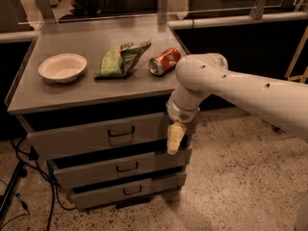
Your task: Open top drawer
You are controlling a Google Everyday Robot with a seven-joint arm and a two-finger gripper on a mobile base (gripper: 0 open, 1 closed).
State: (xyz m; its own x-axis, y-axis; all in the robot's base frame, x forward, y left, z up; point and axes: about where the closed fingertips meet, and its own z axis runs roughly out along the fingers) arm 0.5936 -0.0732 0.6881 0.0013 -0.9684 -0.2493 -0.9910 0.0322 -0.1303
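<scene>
Three drawers [120, 166]; one gripper [175, 137] (opening unclear) at right end of top drawer [86, 139]

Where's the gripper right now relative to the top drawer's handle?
In the camera view, the gripper hangs pointing down at the right end of the top drawer front, well right of the dark loop handle at the drawer's centre.

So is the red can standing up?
No, the can lies on its side, lid facing the camera; the gripper hangs by the top drawer.
</scene>
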